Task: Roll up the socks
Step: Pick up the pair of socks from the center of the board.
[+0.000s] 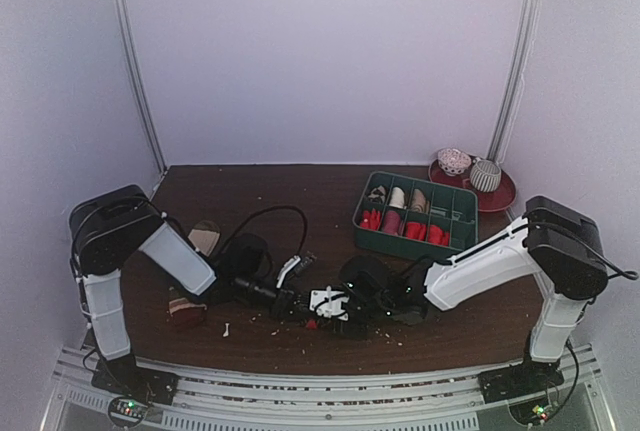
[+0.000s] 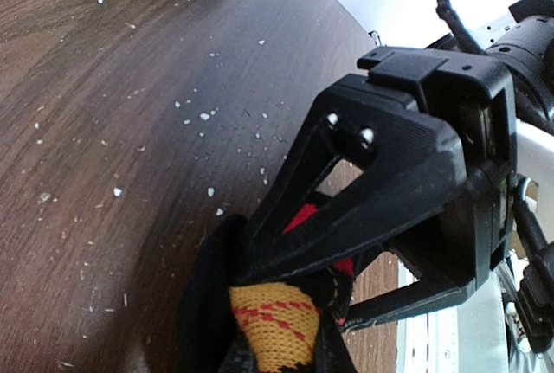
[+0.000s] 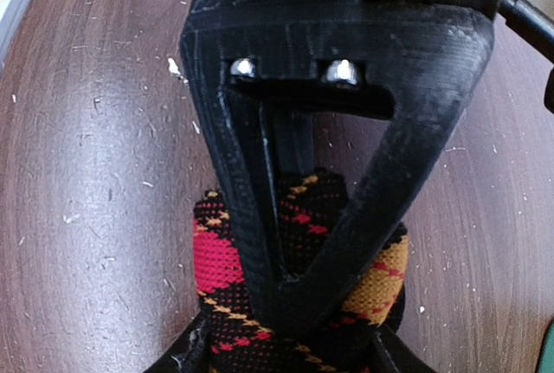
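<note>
Two claws meet at the near middle of the surface (image 1: 250,191), both at the argyle sock (image 3: 216,260). The left claw (image 2: 290,299) is clenched on it: black, yellow and red knit bunches out from between its fingers, low against the wood. The right claw (image 3: 294,317) comes in from the right. One of its fingers lies straight across a thick bundle of the same sock, which bulges on both sides of it. The other finger is hidden, so I cannot tell whether this claw is grasping or only pressing.

The red sock (image 1: 186,311) lies at the near left, partly under the left arm (image 1: 175,256), with a beige end showing on the arm's far side. A green tray (image 1: 362,215) sits at the far right, its compartments holding red and pale bundles. Just beyond it, a red plate (image 1: 505,197) carries two pale patterned balls (image 1: 455,161). White flecks (image 2: 205,116) dot the wood around the argyle sock.
</note>
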